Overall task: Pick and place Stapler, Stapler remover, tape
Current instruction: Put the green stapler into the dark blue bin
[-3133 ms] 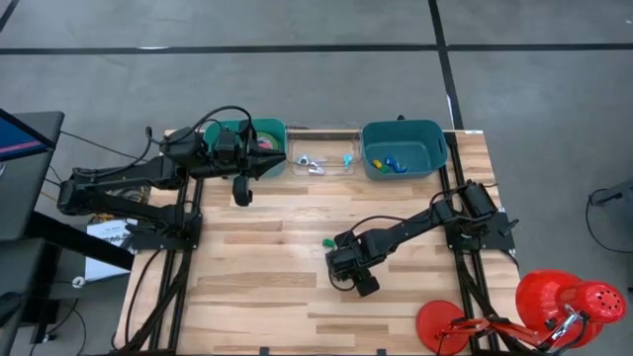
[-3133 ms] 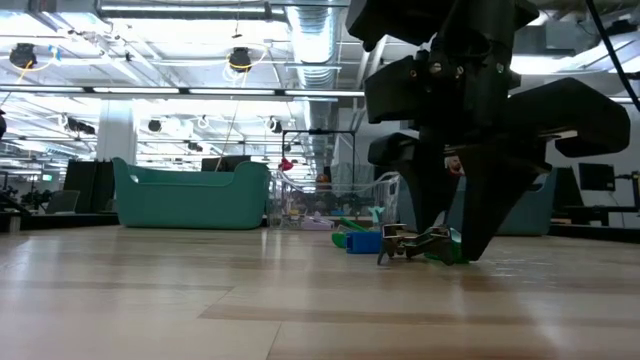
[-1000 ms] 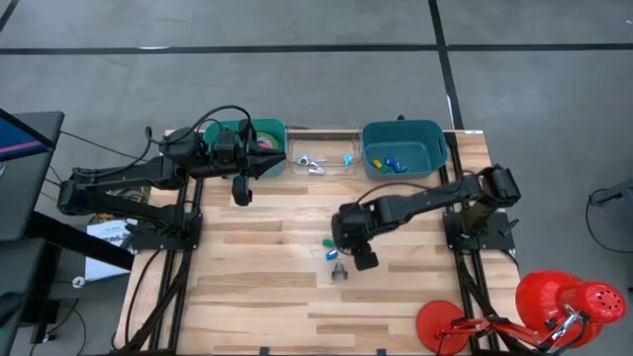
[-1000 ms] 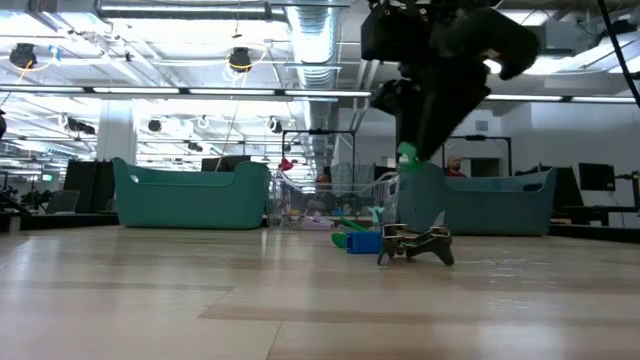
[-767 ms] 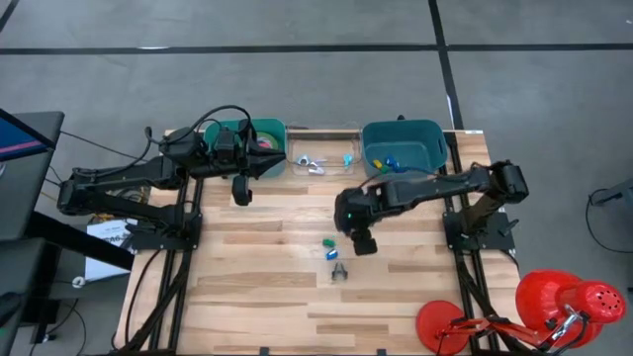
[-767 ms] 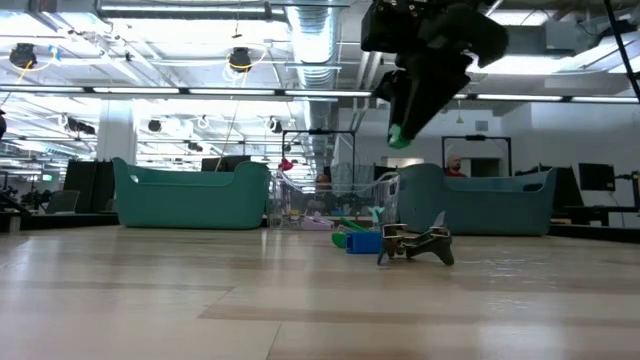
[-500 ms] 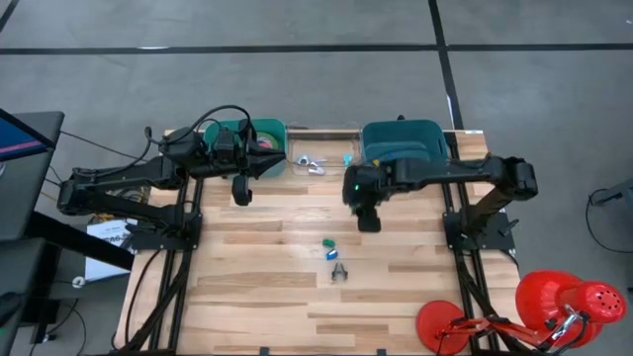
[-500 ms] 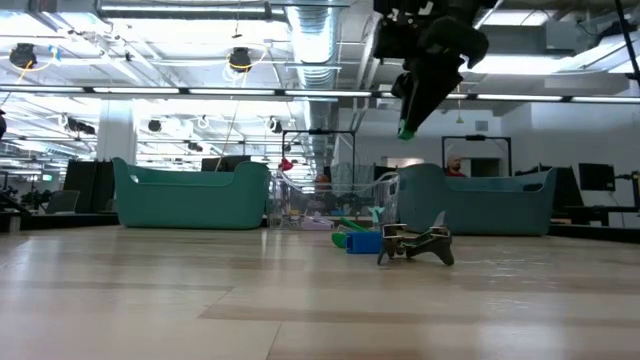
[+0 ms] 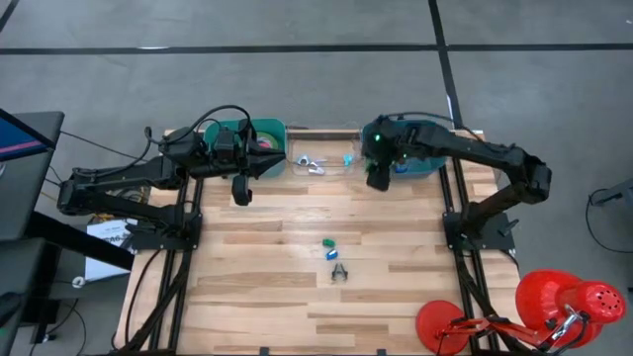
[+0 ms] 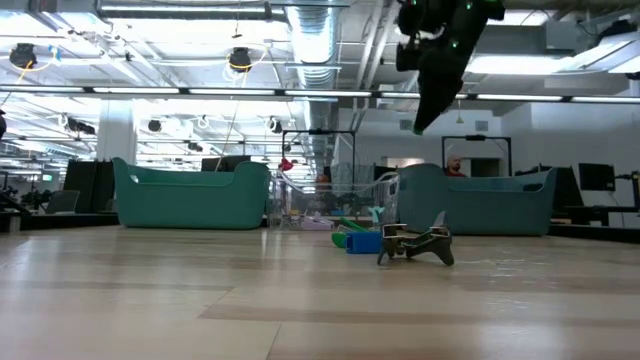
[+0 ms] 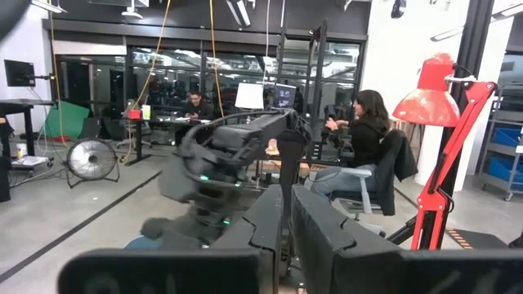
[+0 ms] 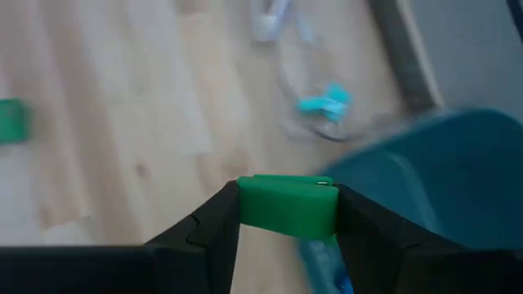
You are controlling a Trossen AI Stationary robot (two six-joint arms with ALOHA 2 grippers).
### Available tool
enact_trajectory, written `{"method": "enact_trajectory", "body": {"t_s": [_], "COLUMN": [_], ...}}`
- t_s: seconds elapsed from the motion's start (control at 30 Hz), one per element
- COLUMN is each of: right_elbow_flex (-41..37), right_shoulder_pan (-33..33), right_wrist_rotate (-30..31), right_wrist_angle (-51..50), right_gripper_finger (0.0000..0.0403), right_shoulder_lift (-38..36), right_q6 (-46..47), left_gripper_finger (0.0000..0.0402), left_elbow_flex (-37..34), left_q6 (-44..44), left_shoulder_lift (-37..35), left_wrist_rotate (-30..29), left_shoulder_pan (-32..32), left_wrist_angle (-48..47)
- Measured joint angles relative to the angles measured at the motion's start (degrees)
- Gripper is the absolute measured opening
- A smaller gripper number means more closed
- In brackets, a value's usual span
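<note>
Right tool [image 12: 288,214] is clamped on a small green stapler [image 12: 288,202], squeezed between its two dark fingers [image 12: 204,229], and it hangs high over the near-left rim of the right-hand teal bin [image 9: 427,138] at the back of the worktop [image 9: 267,287]. From the high view I cannot tell whether the tool is over the bin's hollow or over its wall.

The main risk is a release too near that rim. The piece could strike the wall and bounce out onto the worktop, or into the clear tray [image 9: 321,158] just beside the bin. The height adds to this, as a light plastic piece may tumble or skip on landing. The grip looks narrow, on the ends of the piece only, so it could slip out early.

Left tool [image 9: 267,161] is closed, holds nothing that I can see, and waits over the left teal bin [image 9: 265,129], where a tape roll shows. Two small coloured pieces [image 9: 330,247] and a dark metal stapler remover [image 10: 415,243] lie mid-worktop, well apart from both tools.
</note>
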Motion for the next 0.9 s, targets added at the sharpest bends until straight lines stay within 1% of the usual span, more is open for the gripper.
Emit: {"method": "enact_trajectory", "body": {"t_s": [0.2, 0.37, 0.57, 0.7, 0.9], "right_elbow_flex": [0.0, 0.0, -0.1, -1.3, -3.7], "right_shoulder_pan": [-7.7, -11.4, -13.2, -13.6, -13.9], "right_wrist_rotate": [1.2, 1.2, 1.2, 1.4, 1.4], "right_wrist_angle": [-0.2, 0.2, -0.7, 2.1, 2.6], "right_gripper_finger": [0.0164, 0.0162, 0.0165, 0.0162, 0.0165], "right_shoulder_lift": [0.5, 1.0, 2.4, 2.3, 2.3], "right_q6": [1.1, 1.2, 1.2, 1.5, 2.6], "left_gripper_finger": [0.0021, 0.0021, 0.0021, 0.0021, 0.0021], "left_elbow_flex": [0.0, 0.0, 0.0, 0.0, 0.0], "left_q6": [0.0, 0.0, 0.0, 0.0, 0.0], "left_shoulder_lift": [0.0, 0.0, 0.0, 0.0, 0.0], "left_wrist_rotate": [0.0, 0.0, 0.0, 0.0, 0.0], "left_shoulder_pan": [0.0, 0.0, 0.0, 0.0, 0.0], "left_wrist_angle": [0.0, 0.0, 0.0, 0.0, 0.0]}}
